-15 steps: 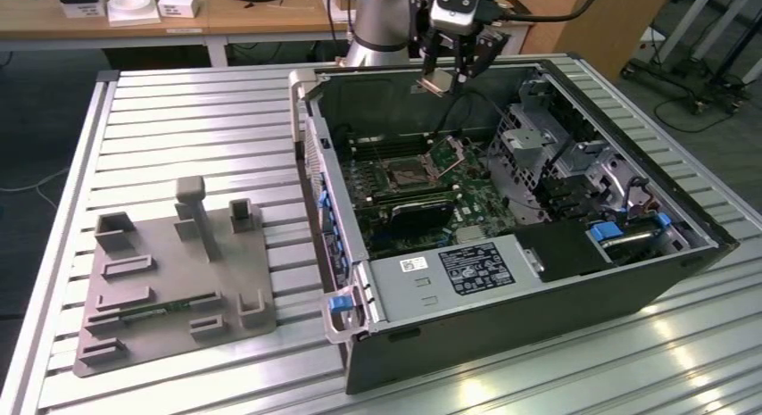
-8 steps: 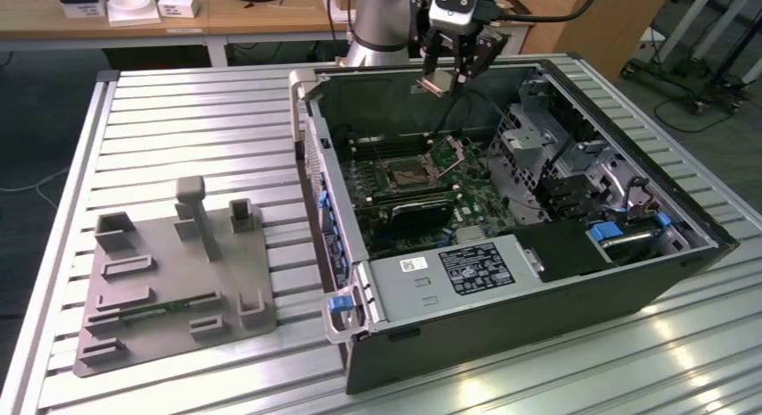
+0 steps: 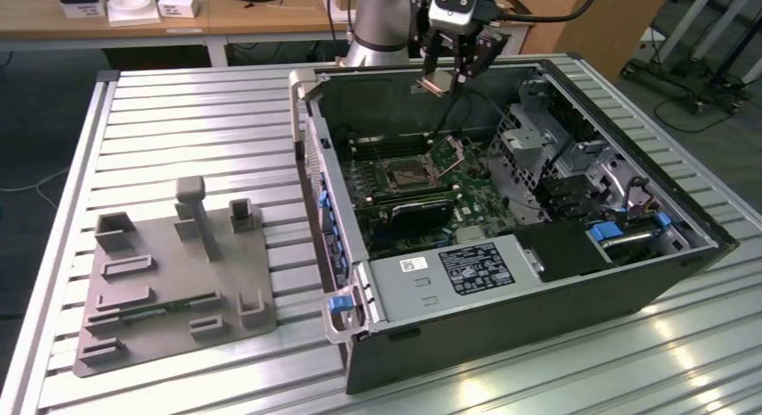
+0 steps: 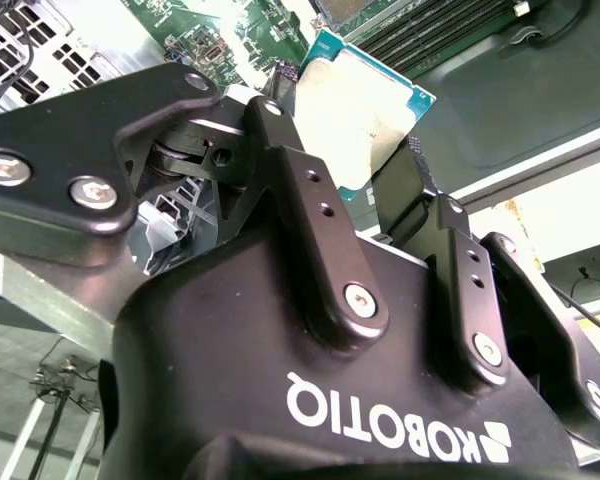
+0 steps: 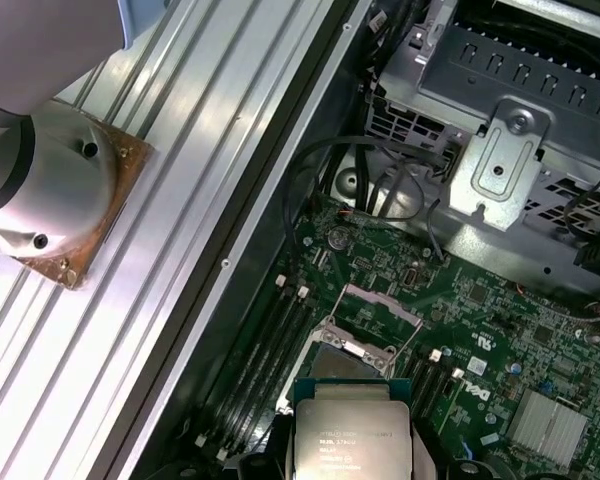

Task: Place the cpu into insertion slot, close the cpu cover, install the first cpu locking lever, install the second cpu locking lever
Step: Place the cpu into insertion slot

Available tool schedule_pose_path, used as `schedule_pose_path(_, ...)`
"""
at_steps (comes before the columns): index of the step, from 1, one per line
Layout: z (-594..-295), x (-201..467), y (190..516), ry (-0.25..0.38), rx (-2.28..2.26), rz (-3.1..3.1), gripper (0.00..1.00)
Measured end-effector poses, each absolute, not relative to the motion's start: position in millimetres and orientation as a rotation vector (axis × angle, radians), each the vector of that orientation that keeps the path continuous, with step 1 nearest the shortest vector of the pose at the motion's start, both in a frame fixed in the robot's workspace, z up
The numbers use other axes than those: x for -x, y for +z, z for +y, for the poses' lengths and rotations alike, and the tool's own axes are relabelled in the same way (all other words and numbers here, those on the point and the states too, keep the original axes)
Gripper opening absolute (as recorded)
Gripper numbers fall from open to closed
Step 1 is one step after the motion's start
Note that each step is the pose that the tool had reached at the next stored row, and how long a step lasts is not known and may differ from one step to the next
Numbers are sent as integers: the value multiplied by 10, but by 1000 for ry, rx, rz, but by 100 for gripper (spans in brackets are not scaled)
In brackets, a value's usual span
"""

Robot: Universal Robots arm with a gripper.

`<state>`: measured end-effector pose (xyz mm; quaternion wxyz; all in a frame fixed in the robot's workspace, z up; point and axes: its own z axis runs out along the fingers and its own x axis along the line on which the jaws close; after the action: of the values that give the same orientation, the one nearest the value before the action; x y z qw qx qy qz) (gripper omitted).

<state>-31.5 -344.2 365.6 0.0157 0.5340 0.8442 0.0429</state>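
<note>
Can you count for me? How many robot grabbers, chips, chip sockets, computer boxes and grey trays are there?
tool: 1
cpu: 1, gripped by the tool
insertion slot: 1
computer case: 1
grey tray: 1
Total: 5

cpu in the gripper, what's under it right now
In the first wrist view the cpu, held by the gripper, hangs over the green board. The insertion slot lies below, its cpu cover raised. The cpu hides part of the slot.
</note>
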Motion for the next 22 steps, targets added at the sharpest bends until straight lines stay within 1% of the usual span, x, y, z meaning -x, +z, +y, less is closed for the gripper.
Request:
schedule_pose_path(12,-3442,316,3652,132,-1698,2601,54)
schedule_pose_path(22,-3442,324,3636,128,-1833,2504,54)
